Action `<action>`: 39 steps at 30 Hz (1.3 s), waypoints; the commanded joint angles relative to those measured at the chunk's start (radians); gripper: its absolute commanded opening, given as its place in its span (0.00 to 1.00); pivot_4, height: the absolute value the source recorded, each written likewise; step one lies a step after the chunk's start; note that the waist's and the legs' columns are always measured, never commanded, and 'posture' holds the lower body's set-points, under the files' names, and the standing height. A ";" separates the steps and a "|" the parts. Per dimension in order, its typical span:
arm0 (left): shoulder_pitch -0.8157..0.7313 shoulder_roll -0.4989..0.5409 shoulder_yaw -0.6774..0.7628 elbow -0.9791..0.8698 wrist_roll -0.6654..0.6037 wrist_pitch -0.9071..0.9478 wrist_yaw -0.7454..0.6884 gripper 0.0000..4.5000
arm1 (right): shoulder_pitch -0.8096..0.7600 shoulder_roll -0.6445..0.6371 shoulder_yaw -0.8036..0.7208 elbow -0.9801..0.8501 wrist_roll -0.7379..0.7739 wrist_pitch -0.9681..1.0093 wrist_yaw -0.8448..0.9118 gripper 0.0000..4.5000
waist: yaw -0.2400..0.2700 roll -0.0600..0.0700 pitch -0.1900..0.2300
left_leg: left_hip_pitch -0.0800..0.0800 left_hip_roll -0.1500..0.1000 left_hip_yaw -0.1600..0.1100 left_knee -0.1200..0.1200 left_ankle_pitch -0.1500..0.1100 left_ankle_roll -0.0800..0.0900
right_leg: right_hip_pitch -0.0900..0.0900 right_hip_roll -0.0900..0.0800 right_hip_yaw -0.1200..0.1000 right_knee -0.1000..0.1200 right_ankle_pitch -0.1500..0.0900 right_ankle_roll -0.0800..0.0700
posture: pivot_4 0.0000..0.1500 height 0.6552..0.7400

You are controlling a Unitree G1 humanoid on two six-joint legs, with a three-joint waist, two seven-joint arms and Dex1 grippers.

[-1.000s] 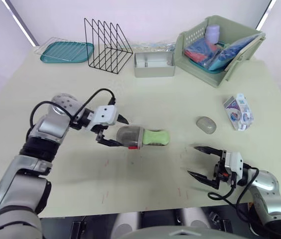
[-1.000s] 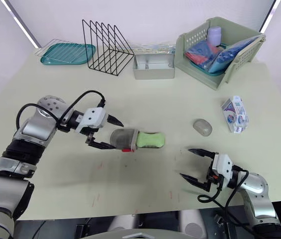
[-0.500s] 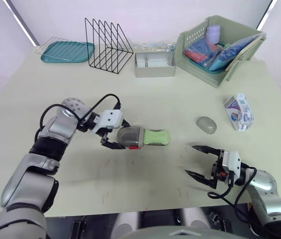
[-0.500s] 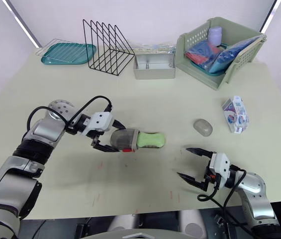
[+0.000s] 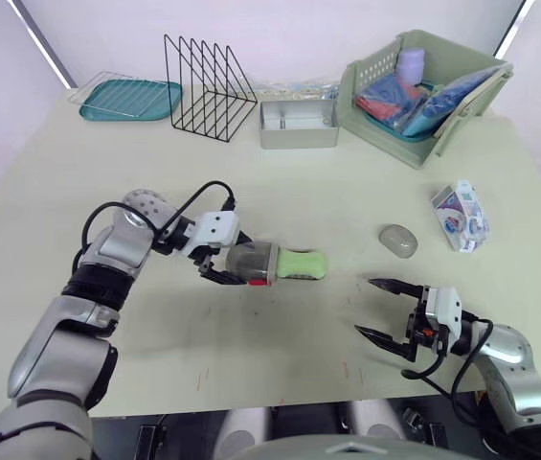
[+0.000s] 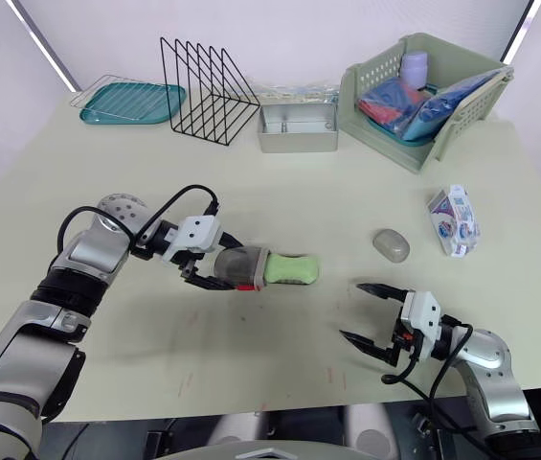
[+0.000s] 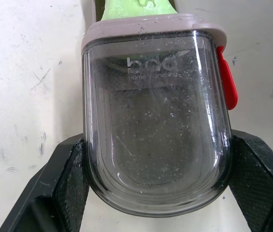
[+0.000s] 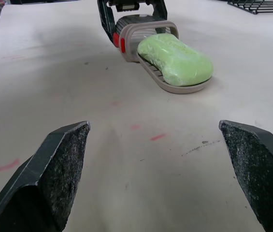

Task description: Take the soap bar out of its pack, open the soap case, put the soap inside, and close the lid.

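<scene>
The soap case lies mid-table, its smoky grey cover (image 5: 254, 261) slid partly off the tray that carries the green soap bar (image 5: 300, 264). My left gripper (image 5: 234, 263) reaches in from the left, its fingers (image 7: 68, 179) pressed against both sides of the cover, so it is shut on the case. In the right wrist view the soap bar (image 8: 176, 59) rests on the tray ahead of my right gripper (image 8: 153, 129). That right gripper (image 5: 366, 307) hovers open near the front right of the table, apart from the case. The blue-and-white soap pack (image 5: 460, 217) lies at the right.
A grey oval object (image 5: 397, 240) lies between the case and the pack. Along the back stand a teal tray (image 5: 128, 99), a black wire rack (image 5: 207, 88), a small metal bin (image 5: 297, 125) and a green basket (image 5: 375, 77) of items.
My left gripper barely moved from an open stance around the case and closed on its grey cover. The right gripper crept slightly left, still open.
</scene>
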 commanded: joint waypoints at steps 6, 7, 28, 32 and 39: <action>-0.005 0.002 0.024 0.005 0.001 -0.033 0.010 0.76 | -0.139 -0.065 -0.003 -0.143 0.050 0.132 -0.010 1.00 | -0.002 0.000 0.000 | 0.000 0.000 0.000 0.001 0.000 0.000 | 0.000 0.000 0.001 0.002 0.000 0.000 | 1.00 1.00; -0.003 0.004 0.025 0.003 -0.001 -0.033 0.010 0.76 | -0.181 -0.085 0.005 -0.159 0.050 0.189 -0.017 1.00 | -0.002 0.000 0.000 | 0.000 0.000 0.000 0.001 0.000 0.000 | 0.000 0.000 0.001 0.002 0.000 0.000 | 1.00 1.00; 0.019 -0.010 0.025 -0.020 0.003 -0.028 0.039 0.76 | -0.719 -0.071 0.367 -0.071 -0.133 0.783 -0.047 1.00 | 0.001 0.000 0.000 | -0.003 -0.002 -0.002 0.002 0.000 0.000 | -0.002 -0.002 -0.001 0.003 0.000 0.000 | 1.00 1.00; 0.019 -0.011 0.025 -0.022 0.003 -0.027 0.041 0.76 | -0.725 -0.056 0.402 -0.031 -0.166 0.776 -0.047 1.00 | 0.000 0.000 0.000 | -0.003 -0.002 -0.002 0.002 0.000 0.000 | -0.002 -0.002 -0.001 0.003 0.000 0.000 | 1.00 1.00; 0.021 -0.011 0.023 -0.032 0.006 -0.027 0.046 0.76 | -0.734 -0.019 0.416 0.038 -0.215 0.761 -0.068 1.00 | -0.001 0.000 0.000 | -0.002 -0.002 -0.002 0.002 0.000 0.000 | -0.002 -0.002 -0.001 0.003 0.000 0.000 | 1.00 1.00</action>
